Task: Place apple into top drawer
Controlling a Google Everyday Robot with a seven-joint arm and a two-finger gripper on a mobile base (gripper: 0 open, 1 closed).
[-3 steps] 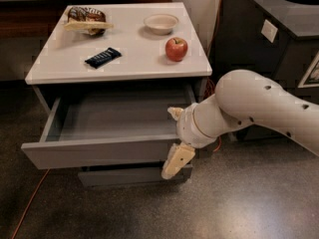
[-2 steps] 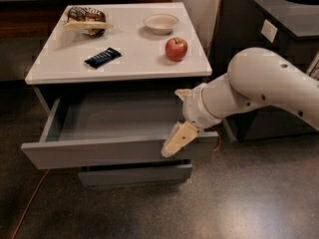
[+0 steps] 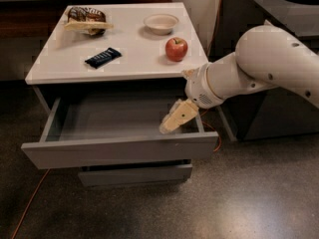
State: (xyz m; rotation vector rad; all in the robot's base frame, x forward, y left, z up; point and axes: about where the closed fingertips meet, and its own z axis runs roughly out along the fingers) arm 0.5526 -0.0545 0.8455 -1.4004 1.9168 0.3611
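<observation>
starting at the left: an orange cable (image 3: 31, 202) trails across the speckled floor and runs out of the bottom edge. the top drawer (image 3: 119, 151) is pulled out towards me, its long axis running left to right, the grey inside open to view. beneath its front only a strip of a lower drawer (image 3: 134, 175) shows; the rest is hidden.

up on the white cabinet top (image 3: 55, 63), at the back left, there's a snack bag (image 3: 87, 20), label too blurred to read. nearer the front lies a dark wrapped bar (image 3: 103, 57), angled up to the right. then a shallow cream bowl (image 3: 160, 23) at the back.

the apple (image 3: 176, 49) sits on the top near the front right corner, just in front of the bowl, not touching it. it's round with no real long axis, upright, stem dimple facing up.

now the gripper (image 3: 177, 117): it hangs over the right end of the open drawer, pointing down and left, covering that inner corner. open or closed, i can't tell. it holds nothing. the white arm (image 3: 259, 63) is cut off at the right edge, in front of a dark unit (image 3: 294, 14).
</observation>
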